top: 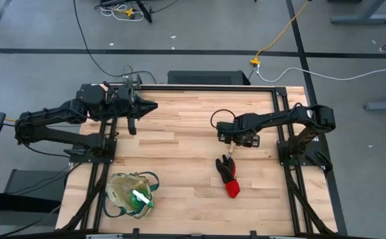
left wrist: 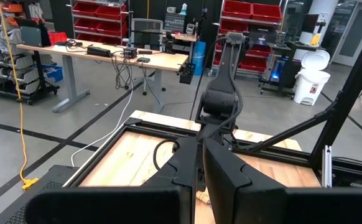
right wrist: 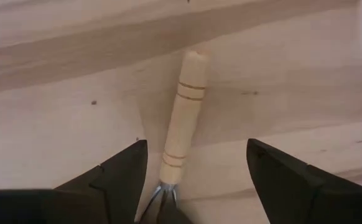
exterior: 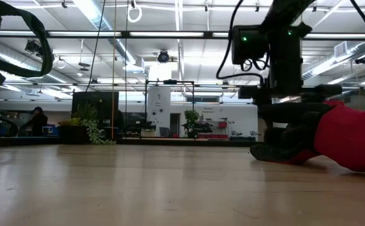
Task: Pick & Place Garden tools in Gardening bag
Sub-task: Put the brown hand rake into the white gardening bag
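The right claw hangs low over the middle of the pale wooden desk, toward its right side, jaws spread wide and empty. Between the two dark fingers lies a slim hand tool with a light wooden handle, flat on the desk, its long axis running straight away from the claw, handle end nearest it. The black-and-red glove bundle lies just beside, toward the front edge. The floppy beige fabric bag with green trim sits at the front-left corner. The left claw waits pinched shut near the back-left edge; the right arm is clearly nearer the tool.
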Robot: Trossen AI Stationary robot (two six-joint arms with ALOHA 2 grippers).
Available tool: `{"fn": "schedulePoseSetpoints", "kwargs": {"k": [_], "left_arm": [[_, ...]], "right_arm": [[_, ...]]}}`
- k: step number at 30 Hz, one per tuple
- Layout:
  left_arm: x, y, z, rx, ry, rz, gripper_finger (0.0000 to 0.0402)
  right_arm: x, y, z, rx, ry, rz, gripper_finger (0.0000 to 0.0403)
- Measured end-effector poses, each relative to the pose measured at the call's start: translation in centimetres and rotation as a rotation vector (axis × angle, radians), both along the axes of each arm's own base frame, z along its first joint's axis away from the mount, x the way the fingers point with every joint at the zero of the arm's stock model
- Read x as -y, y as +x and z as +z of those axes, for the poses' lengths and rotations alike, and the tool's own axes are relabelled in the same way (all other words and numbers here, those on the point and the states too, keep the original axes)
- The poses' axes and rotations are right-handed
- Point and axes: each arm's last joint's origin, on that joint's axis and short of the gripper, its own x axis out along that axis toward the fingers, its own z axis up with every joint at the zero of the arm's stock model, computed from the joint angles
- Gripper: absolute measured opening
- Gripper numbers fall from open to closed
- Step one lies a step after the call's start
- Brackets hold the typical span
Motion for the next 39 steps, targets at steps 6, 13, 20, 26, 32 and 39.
{"fn": "schedulePoseSetpoints", "kwargs": {"k": [6,13,20,26,32,39], "left_arm": [[0.0,0.0,0.0,0.000,0.000,0.000,0.0034],[0.0,0.0,0.0,0.001,0.000,0.000,0.0034],[0.0,0.0,0.0,0.001,-0.001,0.000,0.0034],[0.0,0.0,0.0,0.002,-0.006,0.004,0.0034],[0.0,0.0,0.0,0.003,-0.006,0.004,0.0034],[0.0,0.0,0.0,0.003,-0.006,0.005,0.0034]], "right_arm": [[-0.1,-0.6,-1.9,0.030,0.009,-0.063,0.0276],[0.0,-1.2,-3.0,0.032,-0.033,-0.149,0.0276],[0.1,-1.3,-3.3,0.044,-0.093,-0.173,0.0276],[0.2,-1.1,-3.2,0.060,-0.119,-0.172,0.0276],[0.3,-1.1,-3.2,0.058,-0.119,-0.152,0.0276],[0.3,-1.2,-3.2,0.057,-0.120,-0.150,0.0276]]}}
